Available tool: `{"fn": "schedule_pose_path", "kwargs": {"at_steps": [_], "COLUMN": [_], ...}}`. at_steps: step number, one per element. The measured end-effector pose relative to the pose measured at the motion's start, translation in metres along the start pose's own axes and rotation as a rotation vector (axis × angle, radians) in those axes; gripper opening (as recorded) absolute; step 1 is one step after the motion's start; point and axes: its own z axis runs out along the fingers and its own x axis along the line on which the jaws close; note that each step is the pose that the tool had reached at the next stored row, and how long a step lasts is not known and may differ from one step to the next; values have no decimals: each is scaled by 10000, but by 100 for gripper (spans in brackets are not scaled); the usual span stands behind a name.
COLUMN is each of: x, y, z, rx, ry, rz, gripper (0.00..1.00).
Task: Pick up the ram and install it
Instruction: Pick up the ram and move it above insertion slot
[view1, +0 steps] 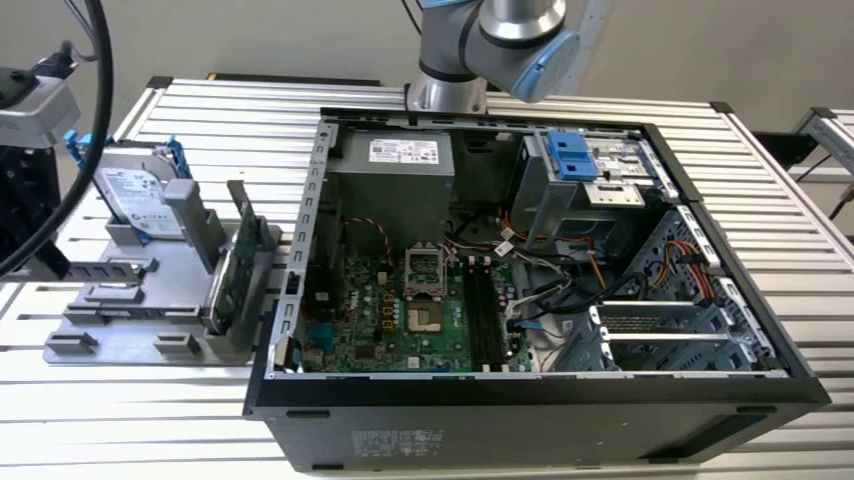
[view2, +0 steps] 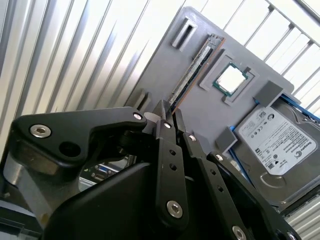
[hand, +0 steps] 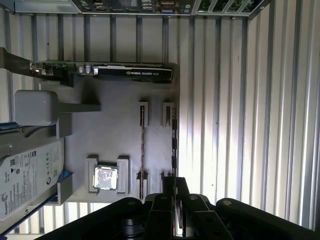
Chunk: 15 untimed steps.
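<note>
Currently, open PC case (view1: 534, 425) sits well apart from the jaws, beyond the grey fixture tray (hand: 115, 135) lying beneath them. HDD (view2: 280, 145) rests on the tray to one side of the jaws; expansion card (hand: 125, 71) stands between jaws and case. In both wrist views the gripper (view2: 169, 112) has jaws drawn narrow w/ the ram (view2: 195, 70) running edge-on between them, apparently clamped and clear of the tray; contact pt. hidden. CPU (hand: 106, 178) sits near the jaws.

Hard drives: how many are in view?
1. The hard drive with blue rails sits on the gray holder at the exterior view's left, outside the computer case; its bays may hide others.
</note>
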Motion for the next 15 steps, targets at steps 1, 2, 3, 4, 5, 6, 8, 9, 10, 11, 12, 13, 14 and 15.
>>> {"fn": "schedule_pose_path", "kwargs": {"at_steps": [1,2,3,4,5,6,8,9,10,11,12,13,14,15], "x": [0,0,0,0,-1,-1,-1,-1,-1,-1,-1,-1,-1,-1], "y": [0,0,0,0,0,0,0,0,0,0,-1,0,0,0], "z": [-6,-13,-18,-24,-30,-36,-48,-55,-62,-69,-74,-80,-86,-94], "rx": [0,1,0,1,0,1,0,0,1,0,-1,0,0,0], "ry": [0,0,0,0,0,-1,0,0,-1,0,0,0,0,0], "rz": [0,0,0,0,0,0,0,0,0,0,1,0,0,0], "gripper": [0,0,0,0,0,0,0,0,0,0,0,0,0,0]}}
